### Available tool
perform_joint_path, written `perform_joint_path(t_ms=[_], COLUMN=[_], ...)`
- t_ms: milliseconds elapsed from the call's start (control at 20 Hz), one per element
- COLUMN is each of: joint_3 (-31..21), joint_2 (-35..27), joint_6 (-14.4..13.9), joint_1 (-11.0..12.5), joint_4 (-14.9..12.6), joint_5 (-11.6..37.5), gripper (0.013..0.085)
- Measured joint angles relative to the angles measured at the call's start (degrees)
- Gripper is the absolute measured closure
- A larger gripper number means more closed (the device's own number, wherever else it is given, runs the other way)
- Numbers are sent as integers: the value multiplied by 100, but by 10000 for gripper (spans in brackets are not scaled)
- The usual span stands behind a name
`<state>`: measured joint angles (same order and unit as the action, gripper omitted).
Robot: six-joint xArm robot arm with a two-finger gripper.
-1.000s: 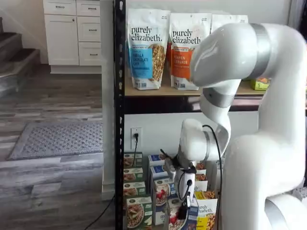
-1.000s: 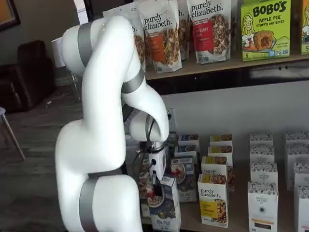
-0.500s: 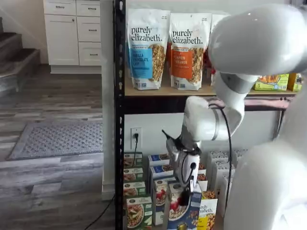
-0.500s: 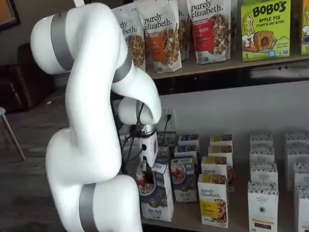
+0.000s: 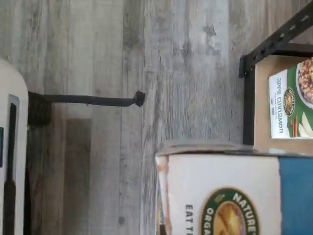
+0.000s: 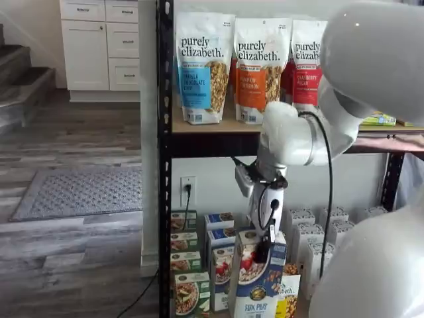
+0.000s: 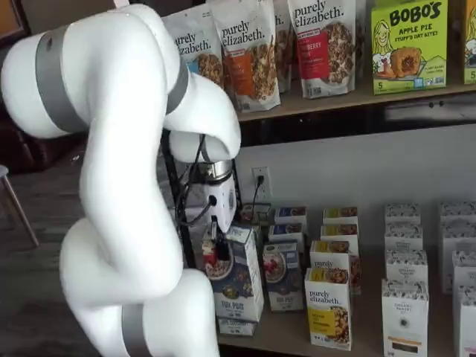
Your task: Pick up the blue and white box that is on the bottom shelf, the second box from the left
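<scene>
box: the tall slim blue and white cardboard cereal box with a granola bowl and red berries [image 6: 257,278] [image 7: 236,274] hangs clear of the row, out in front of the rack, raised off the boards.
long axis: upright in both shelf views, white top up, dark blue part above the white part with the name; the printed face turns toward the cameras. it leans slightly in a shelf view [image 7: 236,274].
end effector: the white-bodied end effector with black fingers [image 6: 265,250] [image 7: 217,248] is clamped on the box's upper part, fingers pointing down over the white top.
bottom shelf: the lowest tan board of the black metal-post rack [image 7: 297,338] carries the other boxes; a green and white box of the same design [image 6: 188,293] stands at its front corner, a yellow and white purely elizabeth box [image 7: 329,306] just beside the gap.
wrist view only: the box's white top panel with a round green and gold logo [image 5: 230,196], seen from close and turned on its side; beyond it grey wood-plank floor [image 5: 146,58], a black rack post [image 5: 249,98] and a green and white box face [image 5: 293,105].
shelf views only: the fingers, the box's whole height, and the white arm [image 7: 126,149].
upper tier: tall purely elizabeth granola bags [image 6: 202,66] on the wooden board above.
</scene>
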<state>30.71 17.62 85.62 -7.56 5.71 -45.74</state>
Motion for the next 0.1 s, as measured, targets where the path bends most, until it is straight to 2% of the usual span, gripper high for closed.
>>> perform_joint_path(t_ms=[100], joint_3=[46], joint_2=[168], joint_6=[-38], joint_1=[5], joint_4=[-38], joint_5=[-219], gripper=[490])
